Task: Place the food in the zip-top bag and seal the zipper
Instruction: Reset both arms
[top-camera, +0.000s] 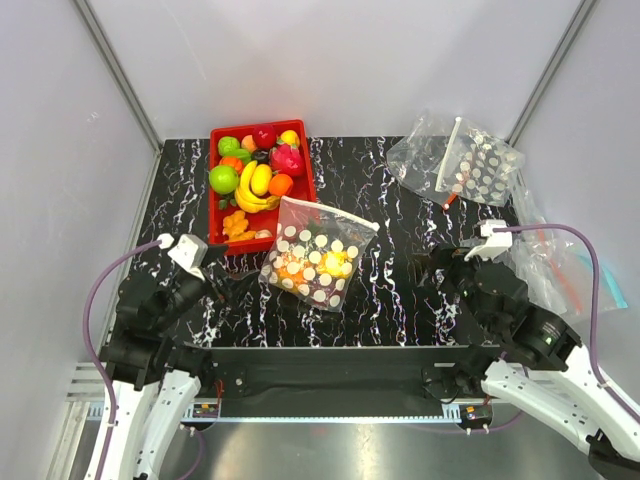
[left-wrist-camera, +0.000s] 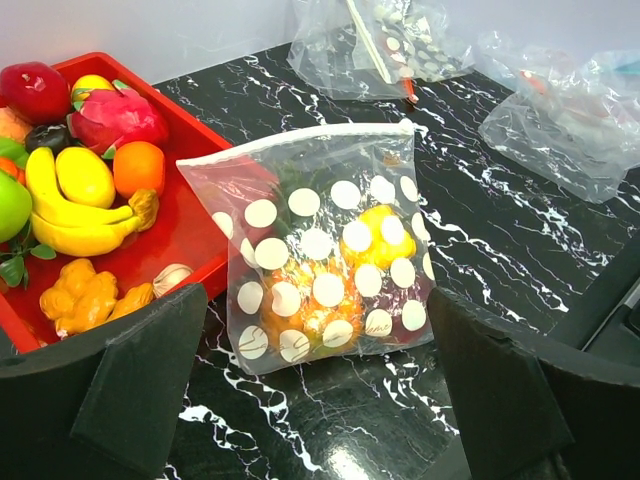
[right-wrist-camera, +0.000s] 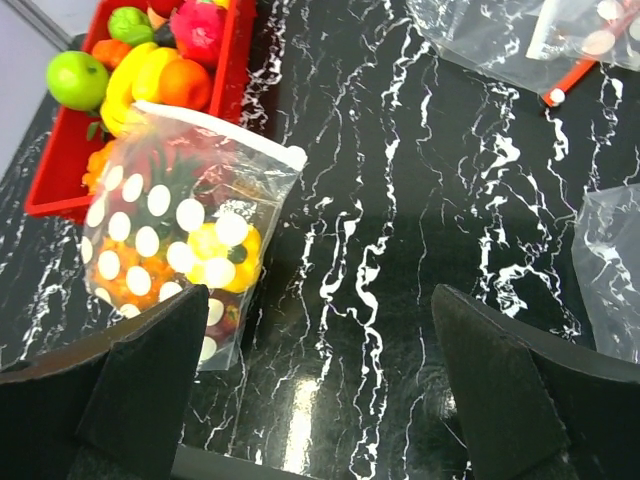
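Both of my end effectors are released and carry nothing: the left end effector (left-wrist-camera: 316, 294) stands with its fingers spread wide around empty air just short of the bag, and the right end effector (right-wrist-camera: 320, 290) hangs equally wide over bare worktop (top-camera: 400, 300). The dotted bag (top-camera: 312, 252) lies flat between the two arms, its far corner resting on the edge of the red tray (left-wrist-camera: 185, 225). The pineapple (left-wrist-camera: 300, 300) and the yellow pepper (left-wrist-camera: 385, 235) are already inside it, bunched toward the closed bottom nearest me. The zipper (left-wrist-camera: 300, 143) runs along the far edge. It looks straight and flat, but I cannot tell whether it is pressed shut along its whole length. I judge the film to be thin, slick and floppy, so it will crumple and slide on the glossy worktop rather than resist a push. The hard, light toys give it the only weight it has, and they could roll toward the mouth if I tip it. The strip is the one stiffer part, so that is where I would take hold: pinch one end corner of the strip with one arm to anchor it, then close the other arm's fingers across the strip and draw along it, keeping clear of the lumps below.
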